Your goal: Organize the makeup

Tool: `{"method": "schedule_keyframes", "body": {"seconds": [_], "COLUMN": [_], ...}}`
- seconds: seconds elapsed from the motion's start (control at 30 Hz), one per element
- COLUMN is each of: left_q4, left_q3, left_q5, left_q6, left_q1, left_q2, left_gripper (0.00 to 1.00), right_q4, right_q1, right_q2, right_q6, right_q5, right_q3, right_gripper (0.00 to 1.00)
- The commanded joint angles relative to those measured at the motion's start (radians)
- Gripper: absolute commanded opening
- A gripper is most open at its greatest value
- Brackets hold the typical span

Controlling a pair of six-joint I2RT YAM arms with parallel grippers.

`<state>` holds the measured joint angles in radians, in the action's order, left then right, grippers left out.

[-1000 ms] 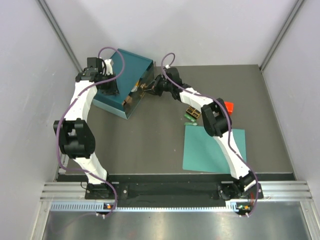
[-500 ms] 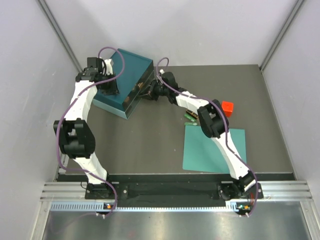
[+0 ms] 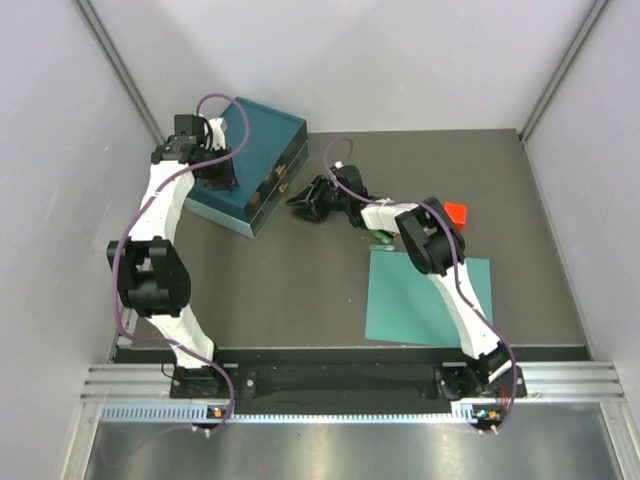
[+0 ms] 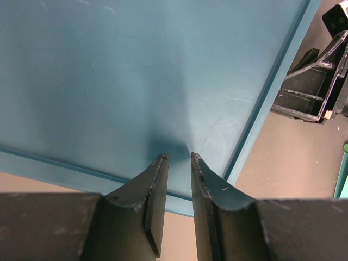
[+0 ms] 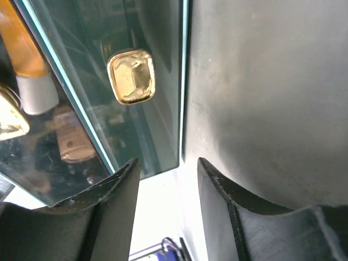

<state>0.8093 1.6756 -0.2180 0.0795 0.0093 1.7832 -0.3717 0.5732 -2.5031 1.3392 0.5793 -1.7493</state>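
Table carries the teal drawer box at far left. Its drawer looks pushed in flush, so we read the step as stow-and-close on that drawer, about done. The teal mat lies flat on the right side, partly under the right arm.

Left gripper sits on the box's top near its edge, fingers almost together with a thin gap, pinching nothing. We take it as bracing the box. Right gripper stands just off the drawer's glass front, fingers spread and empty, not touching the gold knob ahead of it.

Contents: behind the glass we see an orange tube with a pale cap. Lower down is probably a tan bottle, but reflections blur it and we can't confirm.

Not stowed yet: the slim green tube lies on the table at the mat's far edge, half under the right forearm. A second green tube also shows there, and a brown palette is partly hidden by the arm. The red cube nearby isn't ours.

Next move, in our judgement: the right arm backs off the box, swings to the green tube and comes down with fingers astride its thin body. The drawer then needs reopening by the knob, with the left arm stopping the box from sliding.
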Motion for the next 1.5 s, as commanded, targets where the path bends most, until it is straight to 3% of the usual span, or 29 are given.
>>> {"method": "schedule_keyframes", "body": {"seconds": [0.0, 0.4, 0.9, 1.2, 1.47], "left_q4": [0.189, 0.189, 0.191, 0.194, 0.199], "left_q3": [-0.043, -0.047, -0.048, -0.039, -0.025], "left_q5": [0.042, 0.032, 0.034, 0.037, 0.037], "left_q6": [-0.009, -0.012, -0.018, -0.018, -0.017], "left_q1": [-0.006, -0.006, -0.006, -0.006, -0.006], "left_q2": [0.059, 0.064, 0.068, 0.081, 0.094], "left_gripper": [0.30, 0.30, 0.30, 0.30, 0.30], "right_q4": [-0.153, -0.190, -0.024, 0.059, 0.096], "right_q1": [-0.012, -0.016, -0.016, -0.013, -0.004], "right_q2": [0.049, -0.054, -0.191, -0.195, -0.192], "right_q6": [0.080, 0.166, 0.170, 0.130, 0.107], "right_q5": [-0.019, -0.056, -0.133, -0.151, -0.153], "right_q3": [0.004, -0.072, -0.320, -0.338, -0.348], "right_gripper": [0.47, 0.49, 0.50, 0.35, 0.06]}}
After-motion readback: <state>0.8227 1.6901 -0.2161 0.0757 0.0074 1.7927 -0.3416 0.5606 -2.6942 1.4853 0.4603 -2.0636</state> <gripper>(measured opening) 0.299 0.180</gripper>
